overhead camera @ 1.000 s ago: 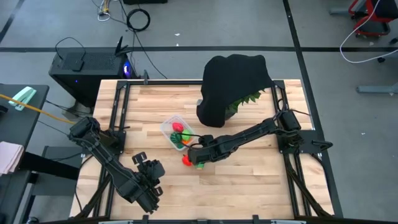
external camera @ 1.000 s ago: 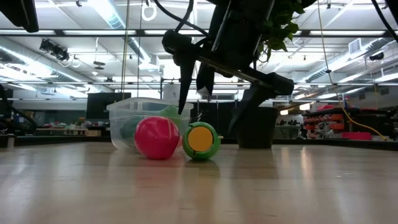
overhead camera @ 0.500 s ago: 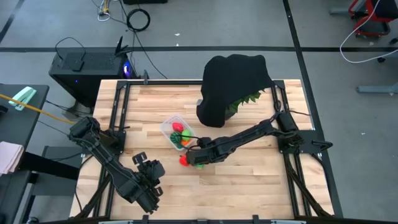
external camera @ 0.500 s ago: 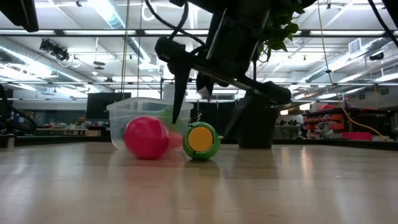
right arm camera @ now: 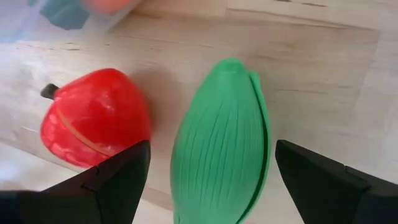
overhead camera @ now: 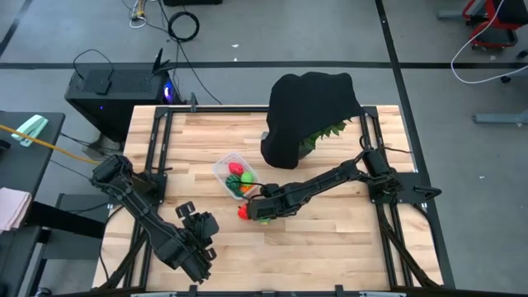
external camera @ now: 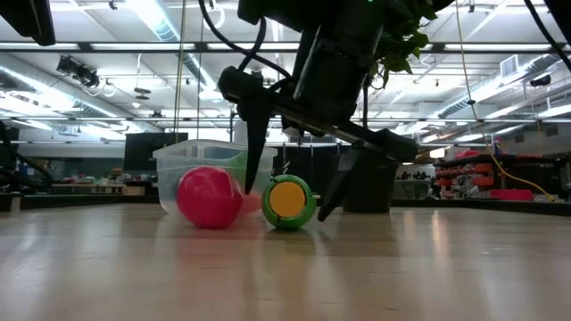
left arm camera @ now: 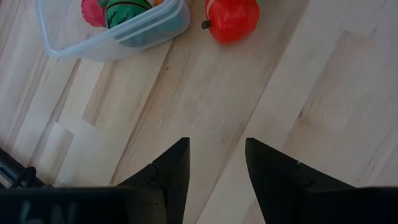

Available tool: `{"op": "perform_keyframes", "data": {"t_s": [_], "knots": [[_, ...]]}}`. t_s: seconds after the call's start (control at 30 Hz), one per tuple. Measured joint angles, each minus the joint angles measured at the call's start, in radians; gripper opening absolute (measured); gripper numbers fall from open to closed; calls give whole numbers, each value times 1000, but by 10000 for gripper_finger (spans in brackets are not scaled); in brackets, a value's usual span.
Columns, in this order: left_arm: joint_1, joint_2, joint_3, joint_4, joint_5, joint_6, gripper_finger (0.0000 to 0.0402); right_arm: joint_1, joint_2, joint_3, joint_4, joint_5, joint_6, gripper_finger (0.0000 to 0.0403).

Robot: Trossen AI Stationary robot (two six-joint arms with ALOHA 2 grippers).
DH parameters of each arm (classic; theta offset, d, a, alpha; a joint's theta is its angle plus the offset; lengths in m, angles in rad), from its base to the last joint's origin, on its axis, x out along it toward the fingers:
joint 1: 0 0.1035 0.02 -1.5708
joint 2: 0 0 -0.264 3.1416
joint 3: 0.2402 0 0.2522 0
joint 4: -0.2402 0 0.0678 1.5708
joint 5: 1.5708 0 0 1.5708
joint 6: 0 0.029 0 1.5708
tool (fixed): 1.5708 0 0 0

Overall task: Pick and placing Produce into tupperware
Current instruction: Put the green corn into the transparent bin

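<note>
The clear tupperware (overhead camera: pixel 223 169) sits mid-table with red, green and orange toys inside. Just to its near side, a red toy (overhead camera: pixel 244 213) and a light green ribbed toy (overhead camera: pixel 265 219) lie on the wood. My right gripper (overhead camera: pixel 259 211) is low over them and open. Its fingers stand on either side of the green toy (right arm camera: pixel 221 149), which shows an orange end (external camera: pixel 287 200) in the low view. The red toy (external camera: pixel 209 197) lies outside one finger. My left gripper (left arm camera: pixel 216 155) waits open near the table's near-left corner (overhead camera: pixel 198 231). My right gripper has one finger (external camera: pixel 254 152) coming down between the red toy and the green toy, close beside the red toy's side (right arm camera: pixel 134 124). I cannot tell whether it touches either toy. Both toys rest on the table.
A black cloth (overhead camera: pixel 309 111) covers a plant with spiky green leaves (overhead camera: pixel 330 130) at the far right of the table, just beyond the tupperware. Black frame rails run along the table's left and right sides. Bare wood (overhead camera: pixel 322 239) lies toward the near edge.
My right gripper has come down toward the table, its open fingers settling around the green toy. The red toy has rolled a little toward the table's left, away from the green toy, which has stayed put.
</note>
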Motion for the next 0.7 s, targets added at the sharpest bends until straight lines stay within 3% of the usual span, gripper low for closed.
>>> {"op": "perform_keyframes", "data": {"t_s": [0.27, 0.7], "knots": [[0, 0, 0, 0, 0, -1, 162, 1, 15, 0, 17, -16, -1, 341], [0, 0, 0, 0, 0, -1, 162, 1, 15, 0, 22, -15, -38, 280]]}}
